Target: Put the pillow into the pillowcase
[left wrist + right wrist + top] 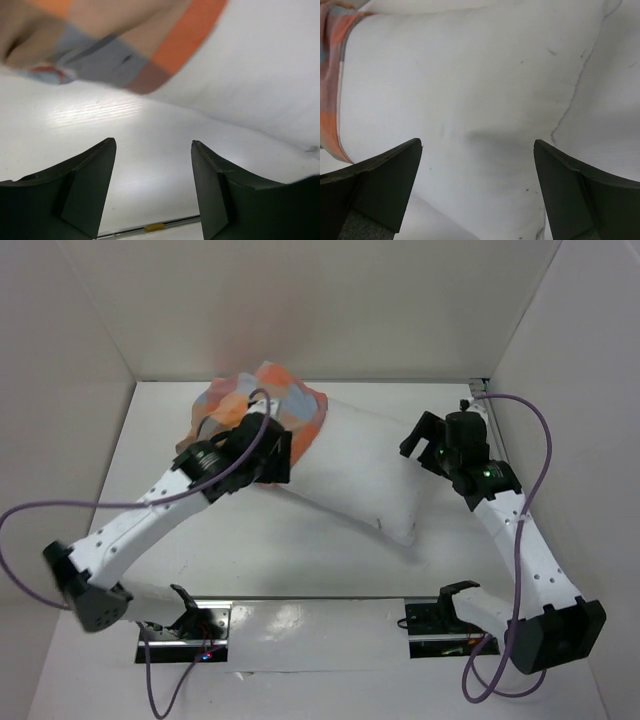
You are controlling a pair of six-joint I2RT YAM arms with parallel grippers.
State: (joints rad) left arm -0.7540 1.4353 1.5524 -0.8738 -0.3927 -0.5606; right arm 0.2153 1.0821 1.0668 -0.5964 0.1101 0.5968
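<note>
The white pillow (360, 470) lies slantwise on the table, and its far left end sits inside the checked orange, blue-grey and tan pillowcase (262, 398). My left gripper (279, 455) is at the mouth of the pillowcase, on its near side. In the left wrist view the left gripper (152, 142) is open over bare table, with the pillowcase (100, 45) and the pillow (260, 65) just beyond it. My right gripper (418, 435) hovers at the pillow's right end. Seen from the right wrist, the right gripper (477, 142) stands wide open with the pillow (470, 75) ahead of it and the pillowcase (330, 100) at the left edge.
White walls (330, 310) close the table in at the back and on both sides. Purple cables (545, 455) loop off both arms. Two black mounting plates (185, 635) sit at the near edge.
</note>
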